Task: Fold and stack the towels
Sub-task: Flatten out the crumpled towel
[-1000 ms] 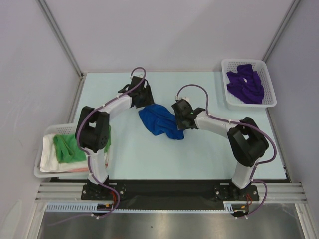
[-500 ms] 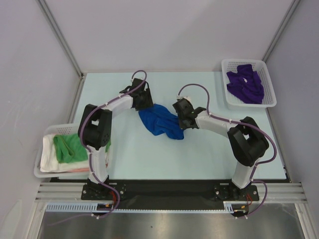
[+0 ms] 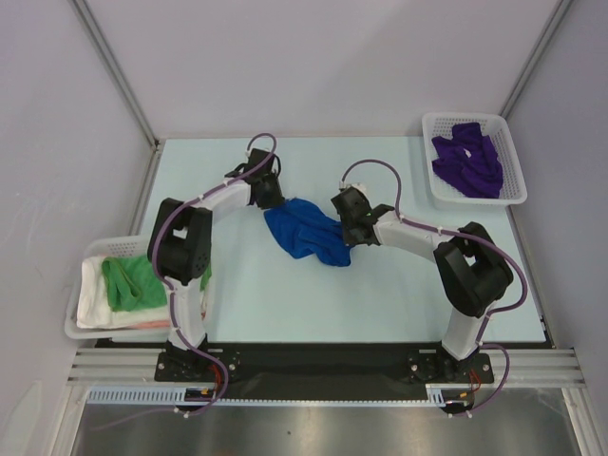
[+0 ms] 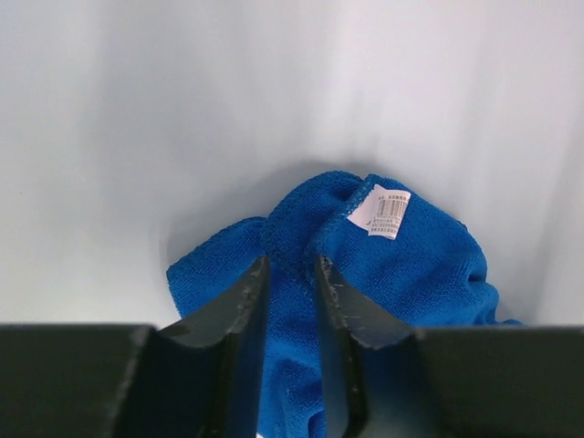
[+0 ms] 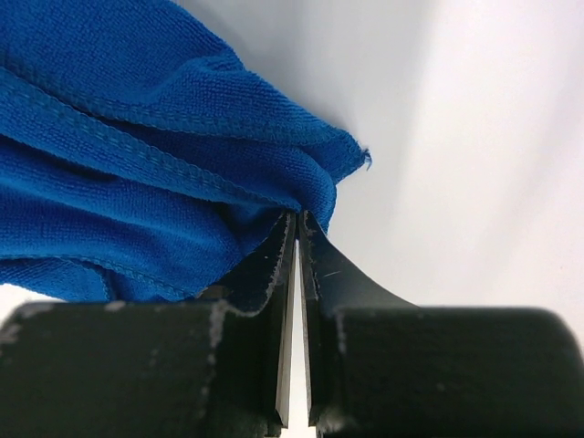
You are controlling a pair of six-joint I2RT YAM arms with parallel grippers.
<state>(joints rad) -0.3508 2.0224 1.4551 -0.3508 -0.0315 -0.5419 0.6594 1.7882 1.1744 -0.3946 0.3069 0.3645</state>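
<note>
A royal blue towel (image 3: 306, 233) lies crumpled in the middle of the pale table. My left gripper (image 3: 271, 201) is at its far left corner. In the left wrist view its fingers (image 4: 245, 301) stand narrow, still a little apart over the blue towel (image 4: 411, 265) near a white label (image 4: 380, 212). My right gripper (image 3: 350, 228) is at the towel's right edge. In the right wrist view it (image 5: 298, 217) is shut, with the hem of the blue towel (image 5: 137, 137) pinched at its tips. A purple towel (image 3: 467, 160) and a green towel (image 3: 128, 282) lie in baskets.
A white mesh basket (image 3: 521, 180) at the far right corner holds the purple towel. Another white basket (image 3: 74, 323) hangs off the table's left edge, with the green towel on white cloth (image 3: 95, 294). Grey walls enclose the table on three sides.
The right gripper has closed on the blue towel, the left one is still closing. The left arm has shifted slightly toward the towel's far corner. The towel has barely moved.
</note>
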